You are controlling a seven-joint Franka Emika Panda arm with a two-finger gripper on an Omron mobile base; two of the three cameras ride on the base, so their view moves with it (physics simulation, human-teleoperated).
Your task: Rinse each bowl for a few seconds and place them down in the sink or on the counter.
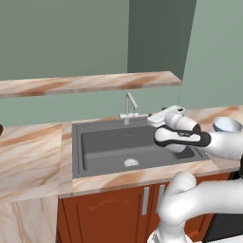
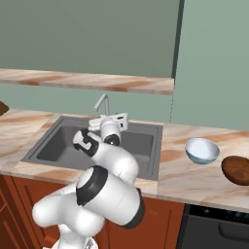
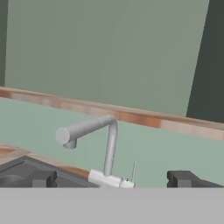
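Observation:
A pale blue-grey bowl [image 2: 202,151] stands upright on the counter [image 2: 185,177] right of the sink [image 2: 58,146]; in the left base view this bowl [image 1: 227,125] sits behind my forearm. A dark brown round bowl-like thing [image 2: 237,170] lies further right, cut by the frame edge. My gripper [image 3: 113,179] is open with nothing between its fingertips [image 3: 41,178]. It hovers over the sink's back right part, pointing at the silver gooseneck faucet [image 3: 109,144]. My hand [image 1: 159,117] is just right of the faucet's base [image 1: 129,114]. The basin [image 1: 104,147] holds only its drain [image 1: 131,163].
A thin marble shelf [image 1: 90,83] runs along the green wall above the faucet. Reddish-brown cabinet fronts [image 1: 109,211] lie below the counter. A dark appliance top [image 2: 219,221] shows at the lower right. A small dark thing [image 2: 2,108] sits at the far left edge.

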